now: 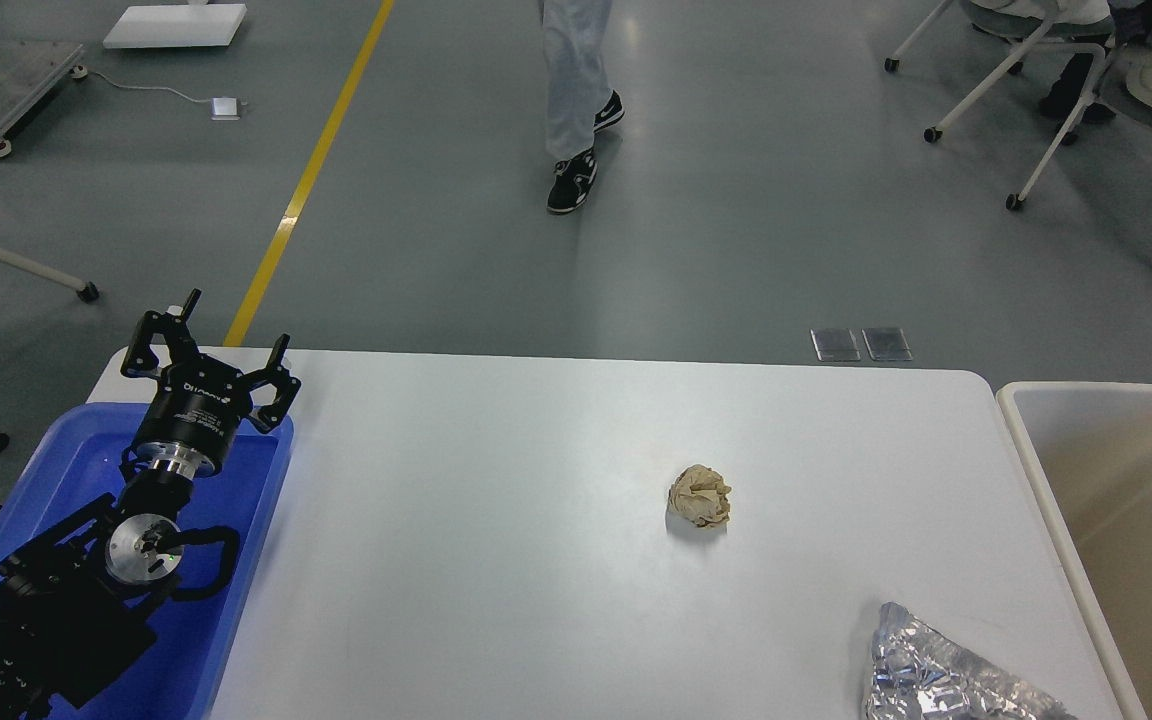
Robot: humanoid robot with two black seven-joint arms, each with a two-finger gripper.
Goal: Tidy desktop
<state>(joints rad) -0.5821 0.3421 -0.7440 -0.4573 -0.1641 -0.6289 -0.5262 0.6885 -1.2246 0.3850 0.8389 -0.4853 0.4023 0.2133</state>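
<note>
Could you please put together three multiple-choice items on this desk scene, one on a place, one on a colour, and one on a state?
1. Where does the crumpled paper ball lie?
A. in the blue tray
B. on the bare desktop
C. in the beige bin

2. What colour is the tray at the left edge?
A. blue
B. red
C. green

3. How is the left hand?
A. shut on the foil
B. shut on the paper ball
C. open and holding nothing

Answers: 1 B, the ball sits alone on the white surface. 2 A, its rim and floor are blue. 3 C, its fingers are spread over the tray's far end with nothing between them.
</note>
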